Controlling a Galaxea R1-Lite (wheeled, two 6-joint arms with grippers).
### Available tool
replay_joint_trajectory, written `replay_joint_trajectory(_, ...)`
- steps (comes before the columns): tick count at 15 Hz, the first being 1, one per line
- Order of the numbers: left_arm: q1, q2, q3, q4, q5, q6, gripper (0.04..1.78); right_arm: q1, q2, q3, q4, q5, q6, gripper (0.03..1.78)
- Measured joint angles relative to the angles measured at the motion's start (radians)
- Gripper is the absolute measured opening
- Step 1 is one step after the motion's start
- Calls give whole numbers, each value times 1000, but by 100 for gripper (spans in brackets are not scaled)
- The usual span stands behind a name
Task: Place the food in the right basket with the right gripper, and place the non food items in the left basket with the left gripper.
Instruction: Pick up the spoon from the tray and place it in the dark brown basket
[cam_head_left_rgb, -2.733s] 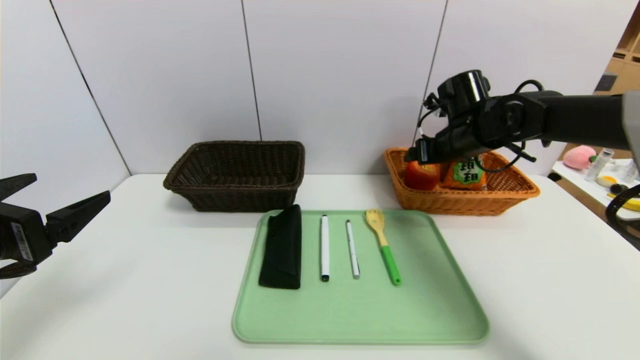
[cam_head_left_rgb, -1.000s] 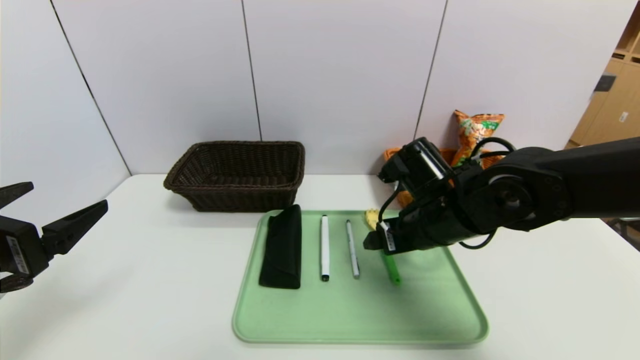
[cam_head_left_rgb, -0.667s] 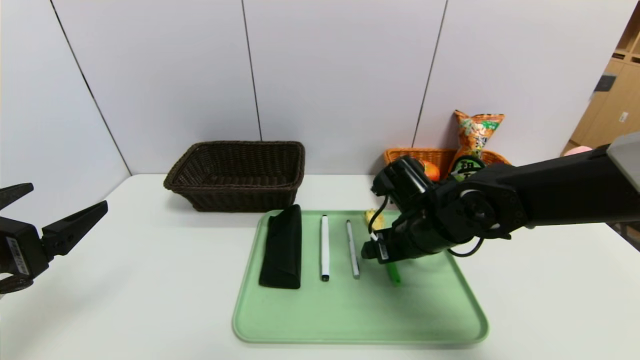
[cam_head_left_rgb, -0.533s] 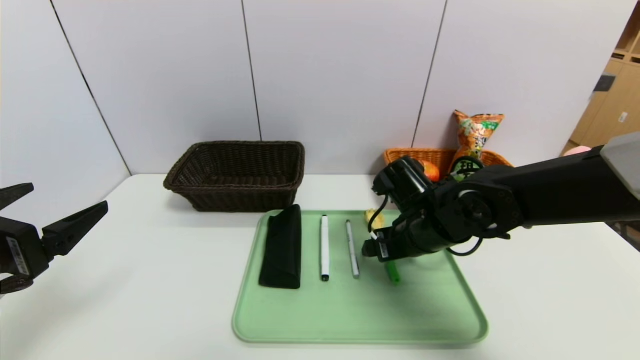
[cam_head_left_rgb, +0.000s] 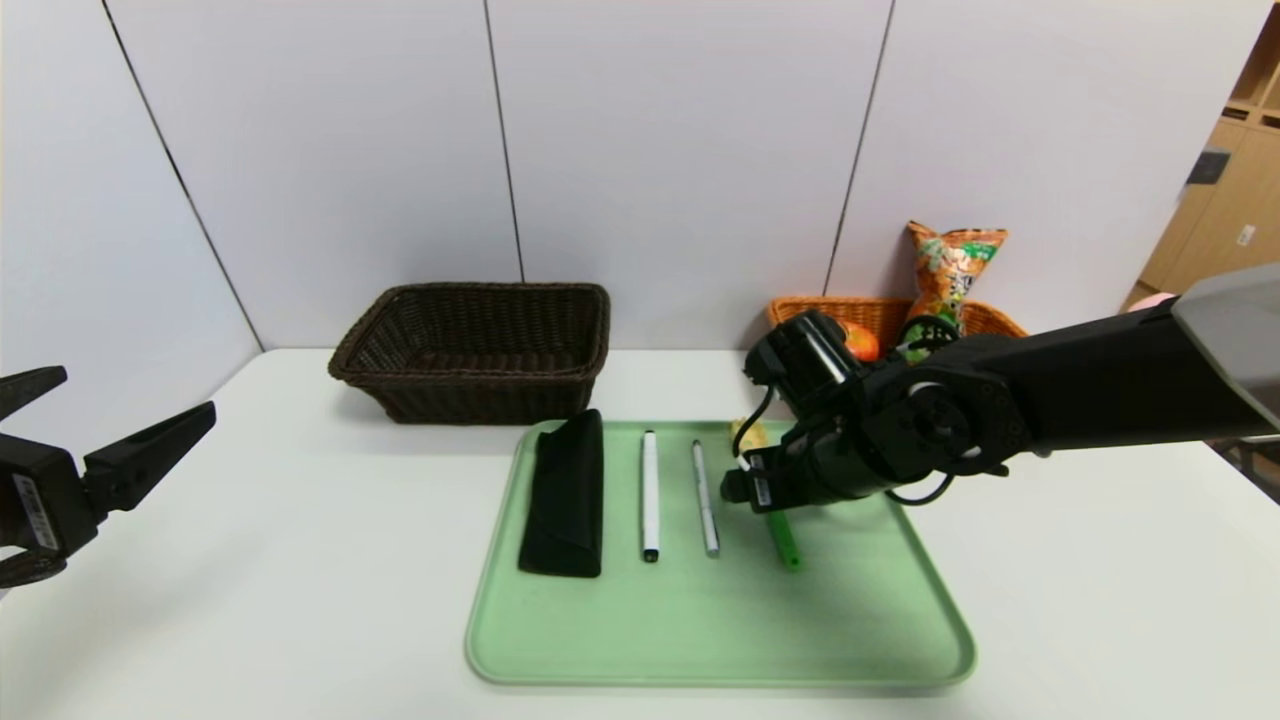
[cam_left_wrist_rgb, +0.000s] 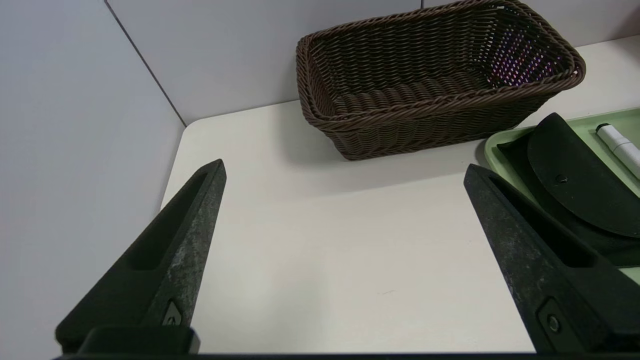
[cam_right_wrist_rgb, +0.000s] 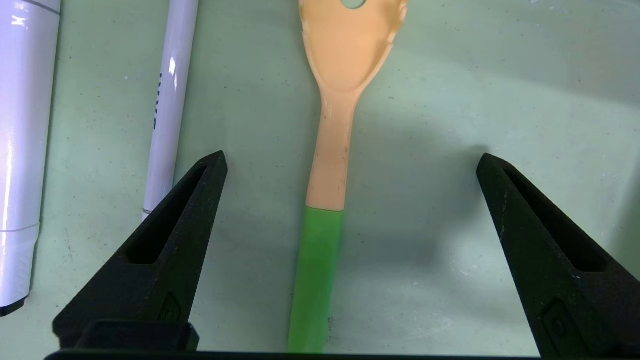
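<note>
Right gripper (cam_head_left_rgb: 745, 487): over the green tray (cam_head_left_rgb: 720, 640), above the middle of the spatula; fingers spread wide, holding nothing.
Right gripper, wrist view (cam_right_wrist_rgb: 350, 165): one fingertip (cam_right_wrist_rgb: 212, 167) on each side of the spatula (cam_right_wrist_rgb: 332, 170), clear of it on both sides; contact with tray surface not determinable.
Spatula (cam_head_left_rgb: 783, 540): flat on tray, in the gap between the fingers; beige slotted head toward 12 o'clock, green handle toward 6 o'clock; only handle end and part of head visible in head view.
Thin pen (cam_head_left_rgb: 705, 497): on tray, just beside the spatula at its 9 o'clock, roughly parallel to it; close to one fingertip in wrist view (cam_right_wrist_rgb: 167, 100).
Thick marker (cam_head_left_rgb: 649, 495): on tray at 9 o'clock of the thin pen, parallel.
Black pouch (cam_head_left_rgb: 566, 495): on tray at the 9 o'clock edge, lying lengthwise.
Left gripper (cam_head_left_rgb: 110, 445): at table's far 9 o'clock side, well apart from tray; fingers spread wide (cam_left_wrist_rgb: 345, 172), holding nothing.
Dark basket (cam_head_left_rgb: 475, 345): on white table (cam_head_left_rgb: 250, 560) at 11 o'clock of tray, against the wall.
Orange basket (cam_head_left_rgb: 880, 315): at 1 o'clock of tray, partly hidden by right arm; contains a red fruit (cam_head_left_rgb: 860, 340) and an orange snack bag (cam_head_left_rgb: 950, 270) standing upright.
</note>
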Motion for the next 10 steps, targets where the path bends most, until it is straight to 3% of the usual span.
replay_joint_trajectory(9,0,-4,0,3,-1,0,169,6,-8,14,9,2,16,64)
replay_joint_trajectory(10,-1,-5,0,5,-1,0,169,9,-10,16,9,2,18,17)
